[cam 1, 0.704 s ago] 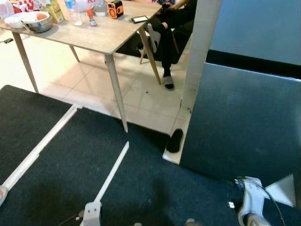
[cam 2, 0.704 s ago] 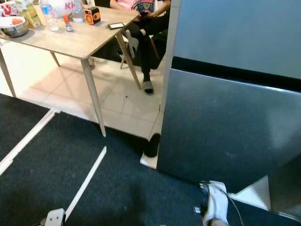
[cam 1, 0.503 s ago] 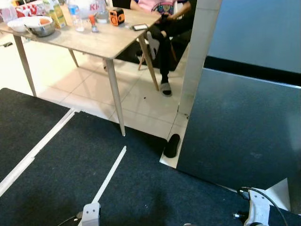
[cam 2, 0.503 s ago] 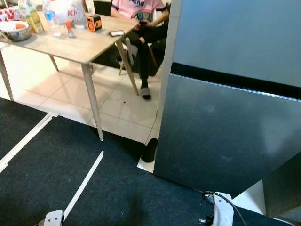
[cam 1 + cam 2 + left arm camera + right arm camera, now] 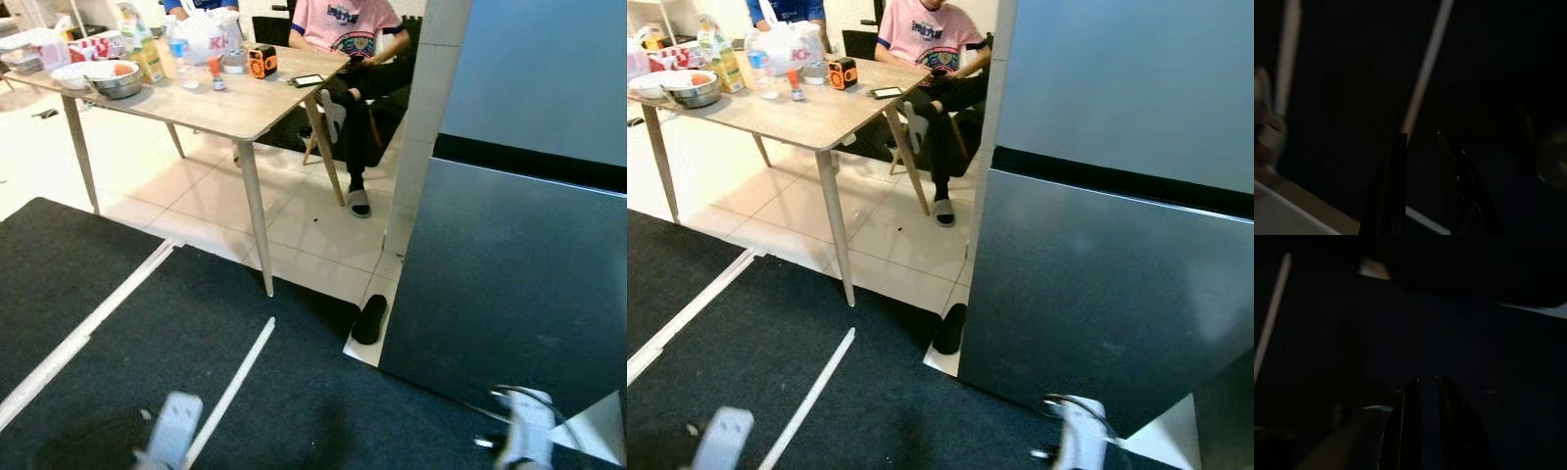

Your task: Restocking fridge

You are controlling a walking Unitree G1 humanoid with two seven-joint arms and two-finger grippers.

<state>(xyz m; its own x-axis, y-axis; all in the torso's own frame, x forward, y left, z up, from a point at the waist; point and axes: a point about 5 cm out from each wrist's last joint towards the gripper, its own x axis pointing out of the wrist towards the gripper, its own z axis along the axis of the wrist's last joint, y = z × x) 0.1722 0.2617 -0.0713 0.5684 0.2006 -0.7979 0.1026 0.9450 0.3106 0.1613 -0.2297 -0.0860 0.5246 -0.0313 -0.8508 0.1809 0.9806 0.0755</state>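
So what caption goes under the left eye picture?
Closed fridge beside a wooden table holding groceries, person seated behind.

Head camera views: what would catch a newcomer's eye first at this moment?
The big grey fridge fills the right side, doors shut, with a black slipper on the floor at its near corner. To the left a wooden table stands on pale tiles, crowded with bottles, a metal bowl and an orange device, and a person in a pink shirt sits at its far end.
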